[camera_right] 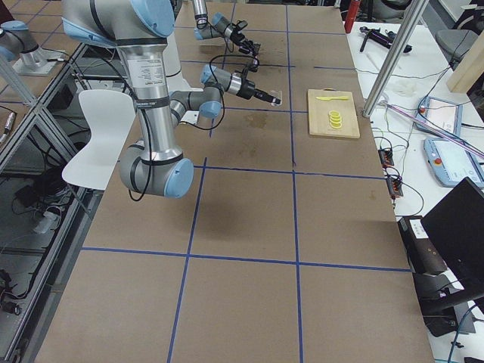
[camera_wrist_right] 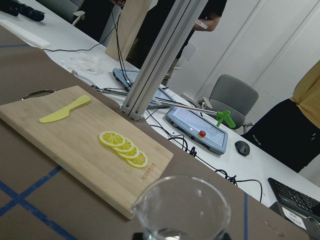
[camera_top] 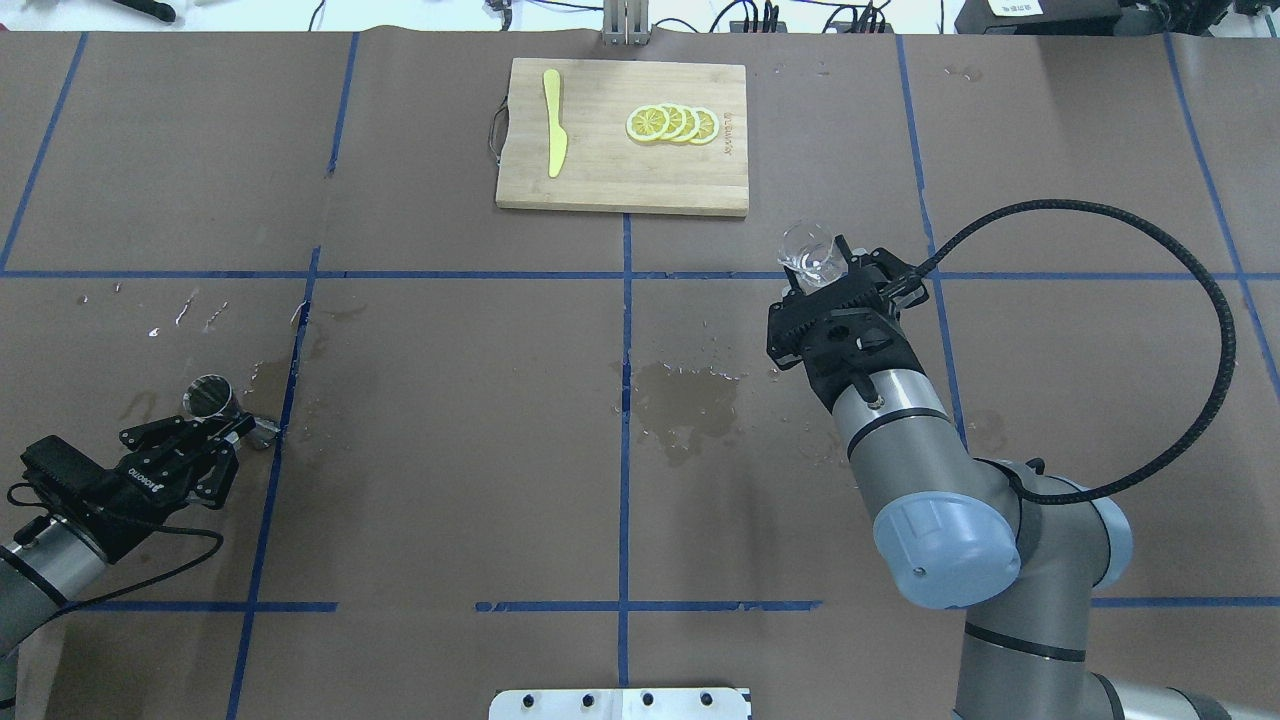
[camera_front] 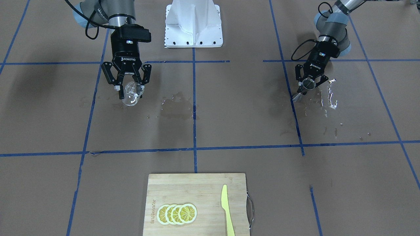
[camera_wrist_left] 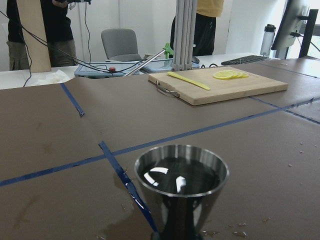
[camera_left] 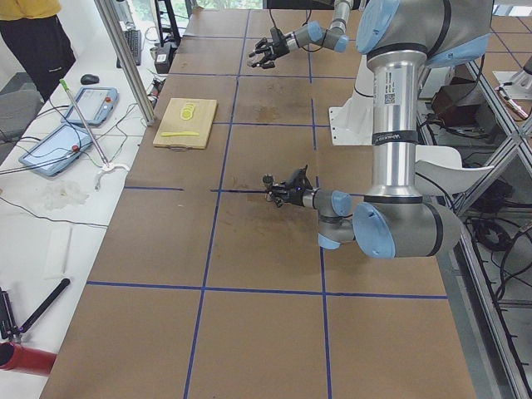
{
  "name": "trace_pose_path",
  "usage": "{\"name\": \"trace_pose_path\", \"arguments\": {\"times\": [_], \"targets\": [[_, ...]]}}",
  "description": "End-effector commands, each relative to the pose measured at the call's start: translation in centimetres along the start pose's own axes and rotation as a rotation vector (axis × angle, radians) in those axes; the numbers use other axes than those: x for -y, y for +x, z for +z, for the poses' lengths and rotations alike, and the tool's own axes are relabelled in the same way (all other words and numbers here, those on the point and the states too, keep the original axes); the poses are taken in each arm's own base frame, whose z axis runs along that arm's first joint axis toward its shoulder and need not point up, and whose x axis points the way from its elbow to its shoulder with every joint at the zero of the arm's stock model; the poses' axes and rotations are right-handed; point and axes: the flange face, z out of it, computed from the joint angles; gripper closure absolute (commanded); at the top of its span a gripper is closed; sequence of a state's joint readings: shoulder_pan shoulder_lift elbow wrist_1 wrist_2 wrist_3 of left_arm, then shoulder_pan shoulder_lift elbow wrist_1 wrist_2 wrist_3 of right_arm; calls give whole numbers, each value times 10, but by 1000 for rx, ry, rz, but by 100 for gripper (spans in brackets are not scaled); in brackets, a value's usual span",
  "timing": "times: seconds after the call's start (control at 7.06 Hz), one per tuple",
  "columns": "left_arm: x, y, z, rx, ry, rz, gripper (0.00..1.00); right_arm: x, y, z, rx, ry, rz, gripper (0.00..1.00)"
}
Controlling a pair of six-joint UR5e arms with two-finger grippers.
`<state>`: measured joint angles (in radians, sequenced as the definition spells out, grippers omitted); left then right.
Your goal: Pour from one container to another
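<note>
Front-facing camera first: on the picture's left, the right gripper (camera_front: 132, 91) has its fingers clamped on either side of the clear beaker (camera_front: 133, 95), held up off the brown table (camera_front: 246, 114). Far over on the right, the left gripper (camera_front: 310, 84) pinches the steel jigger (camera_front: 303, 89) at its waist, low over shiny spilled droplets (camera_front: 329, 93). A dark wet patch (camera_front: 175, 109) sits between the two arms. On the near edge is a cutting board (camera_front: 197, 183), with lemon slices (camera_front: 177, 213) and a yellow knife (camera_front: 226, 209) on it.

From overhead the sides swap. The beaker pokes out beyond the right gripper, and the jigger is held well apart at the left, mouth up.

Left wrist: the jigger's rim is level, with wet paper around it.

Right wrist: the beaker is tilted, its lip on the left, with the board beyond it.
</note>
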<state>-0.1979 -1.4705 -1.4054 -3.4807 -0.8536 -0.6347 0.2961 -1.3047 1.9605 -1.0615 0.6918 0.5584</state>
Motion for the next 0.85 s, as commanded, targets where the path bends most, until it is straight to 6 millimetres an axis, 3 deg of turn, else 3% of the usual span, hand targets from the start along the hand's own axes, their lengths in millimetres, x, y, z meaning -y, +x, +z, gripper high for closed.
{"name": "trace_pose_path", "arguments": {"times": [0.0,0.14,0.28,0.57,0.71], "targets": [[-1,-1,0,3,0,3,72,1,0,0,1,1,2,100],[-1,-1,0,3,0,3,55,1,0,0,1,1,2,100],[-1,-1,0,4,0,3,46,1,0,0,1,1,2,100],[-1,-1,0,4,0,5,41,1,0,0,1,1,2,100],[0,-1,0,4,1,2,23,1,0,0,1,1,2,100]]}}
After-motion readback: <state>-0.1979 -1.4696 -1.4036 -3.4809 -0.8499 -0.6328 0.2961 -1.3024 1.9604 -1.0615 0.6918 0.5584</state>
